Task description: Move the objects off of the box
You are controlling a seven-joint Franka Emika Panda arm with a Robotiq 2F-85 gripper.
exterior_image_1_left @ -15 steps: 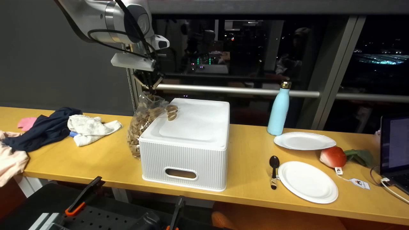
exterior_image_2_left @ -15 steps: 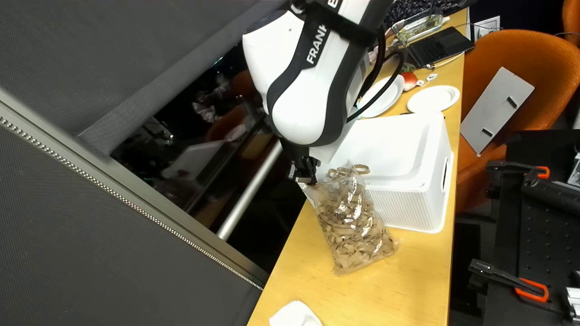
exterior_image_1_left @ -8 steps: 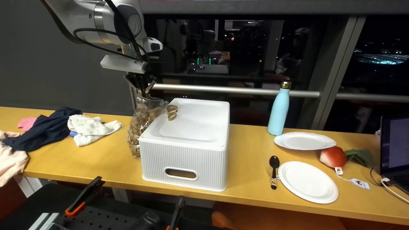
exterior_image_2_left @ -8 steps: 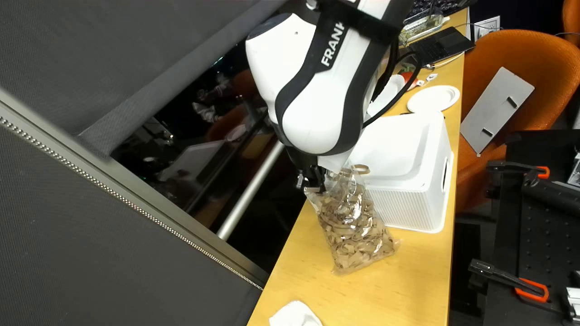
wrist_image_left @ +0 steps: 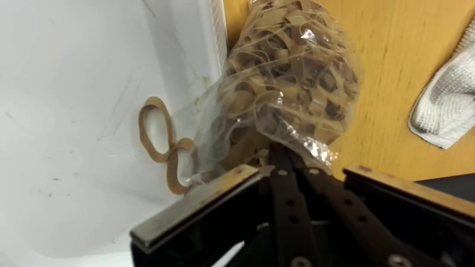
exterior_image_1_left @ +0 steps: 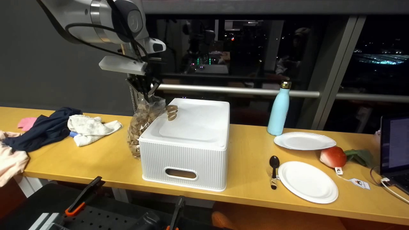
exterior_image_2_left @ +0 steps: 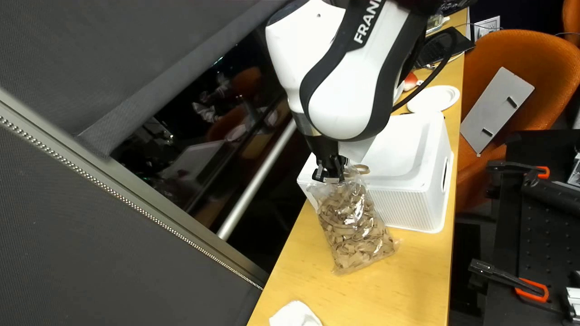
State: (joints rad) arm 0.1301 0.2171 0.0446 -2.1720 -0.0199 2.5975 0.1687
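Some bands [wrist_image_left: 172, 157] | on white box [exterior_image_1_left: 188, 145] | more in clear bag [exterior_image_2_left: 355, 216]

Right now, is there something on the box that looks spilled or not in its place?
Yes. A few tan bands lie loose on the white box, near its edge. They may have spilled from the clear bag beside them, which holds many similar ones.

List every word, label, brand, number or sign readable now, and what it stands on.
"FRAN", lettering cut short, on the robot arm, in an exterior view.
Laptop screen: text too small to read.
Tags by the red radish-like item: too small.
Box: faint lid marks, too blurred to tell if lettering.
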